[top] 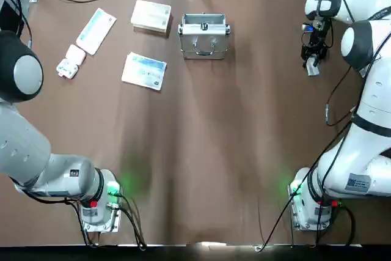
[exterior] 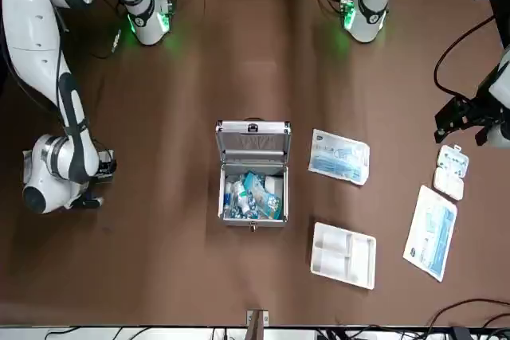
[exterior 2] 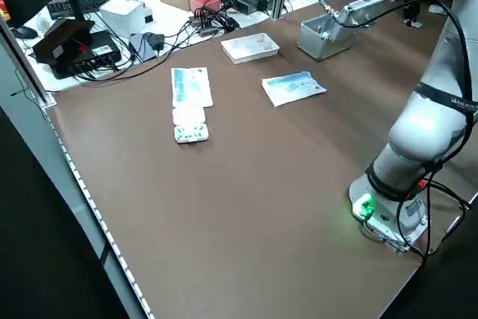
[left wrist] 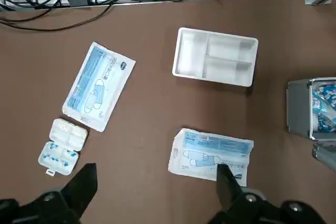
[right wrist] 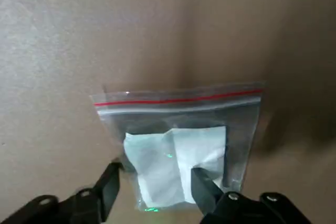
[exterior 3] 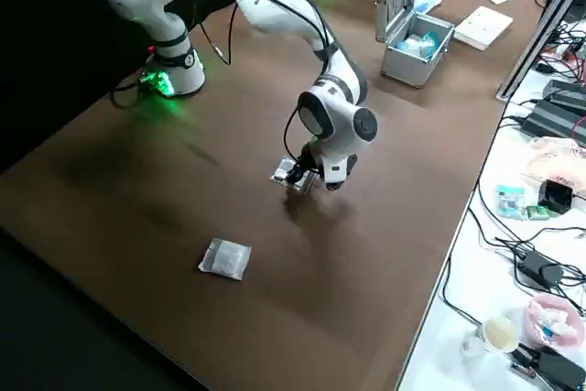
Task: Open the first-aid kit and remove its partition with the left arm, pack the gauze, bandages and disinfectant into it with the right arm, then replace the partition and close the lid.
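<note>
The first-aid kit (exterior: 253,173), a small metal case, stands open at the table's far middle with blue-and-white packs inside; I cannot pick out the disinfectant among them. Beside it on the table lies the cream partition (exterior: 343,254) (top: 151,16). Far to the right side, my right gripper (right wrist: 155,187) is shut on a clear zip bag holding white gauze (right wrist: 176,163) (exterior 3: 291,172), just above the table. High over the far left, my left gripper (left wrist: 156,184) hangs open and holds nothing.
A blue-white printed packet (top: 145,71), a long white-blue pouch (top: 96,30) and a small pill box (top: 70,62) lie on the left side. A second clear bag (exterior 3: 224,258) lies near the table's right edge. Cables run along the far edge.
</note>
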